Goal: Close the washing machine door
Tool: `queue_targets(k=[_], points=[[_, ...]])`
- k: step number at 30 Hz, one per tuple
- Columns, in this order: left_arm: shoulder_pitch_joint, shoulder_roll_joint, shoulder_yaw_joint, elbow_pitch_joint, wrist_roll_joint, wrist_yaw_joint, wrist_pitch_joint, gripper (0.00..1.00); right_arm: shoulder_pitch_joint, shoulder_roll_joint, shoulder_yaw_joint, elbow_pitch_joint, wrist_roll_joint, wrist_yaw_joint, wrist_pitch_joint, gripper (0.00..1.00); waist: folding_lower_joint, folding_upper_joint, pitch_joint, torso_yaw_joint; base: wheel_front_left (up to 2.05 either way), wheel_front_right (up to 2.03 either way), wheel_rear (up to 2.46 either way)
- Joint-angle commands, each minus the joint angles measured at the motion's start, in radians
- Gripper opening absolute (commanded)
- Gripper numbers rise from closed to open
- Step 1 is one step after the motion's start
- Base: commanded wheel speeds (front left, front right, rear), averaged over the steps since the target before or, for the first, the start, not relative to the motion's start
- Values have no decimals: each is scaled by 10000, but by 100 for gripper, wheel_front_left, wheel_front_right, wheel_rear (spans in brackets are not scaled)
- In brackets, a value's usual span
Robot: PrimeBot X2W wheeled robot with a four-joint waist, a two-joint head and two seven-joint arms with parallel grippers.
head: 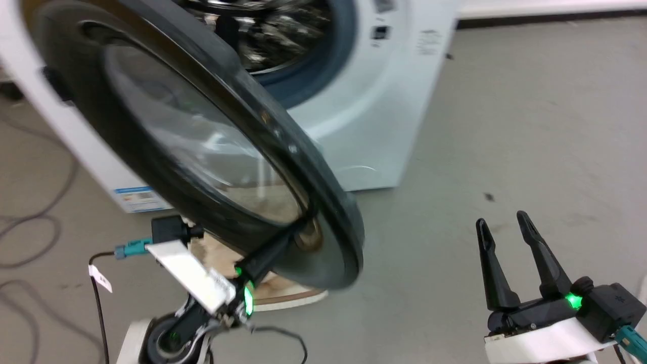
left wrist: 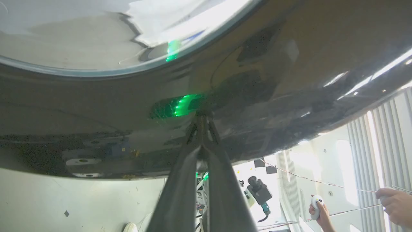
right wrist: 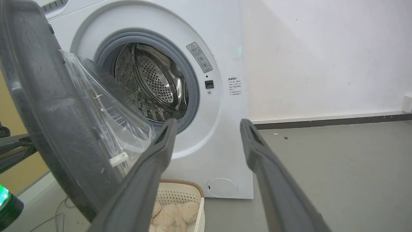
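The left hand is seen at the lower left of the head view, its fingers pressed together with nothing between them. In the left wrist view the tips of that hand are set against the glossy black front of the door, close to its lower edge, and a green light is mirrored there. The right hand is held low at the right, well apart from the door, fingers spread and empty; through its gap in the right wrist view the machine is seen.

The door is open, swung partway out from the left side of the machine's front, its glass bowl turned towards the porthole. From the right wrist view its matte back and the bulging window are shown. A cream basket with pale cloth in it is placed on the floor just before the machine, below the door.

Beyond, the steel drum is ringed by a grey gasket. A white wall is seen behind.
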Motion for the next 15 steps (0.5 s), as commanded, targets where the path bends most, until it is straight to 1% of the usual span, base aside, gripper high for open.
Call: queue_targets(k=[1, 8, 12, 15], points=[[-343, -42, -65, 213, 34, -65, -399, 0, -101, 76, -5, -56, -9, 8, -46, 100, 0, -1, 391, -803, 0, 0, 0], [-1695, -48, -570, 1324, -357, -67, -2811, 0, -134, 198, 84, -82, -8, 8, -46, 100, 0, -1, 639, -1631, 0, 0, 0], [-2501, -49, -879, 2026, -781, -68, -4200, 0, -153, 237, 126, -60, 0, 8, -46, 100, 0, -1, 690, -1887, 0, 0, 0], [-2950, -49, -1163, 2503, -944, -68, -4941, 0, -164, 259, 128, -38, 0, 8, -46, 100, 0, -1, 673, -1961, 0, 0, 0]])
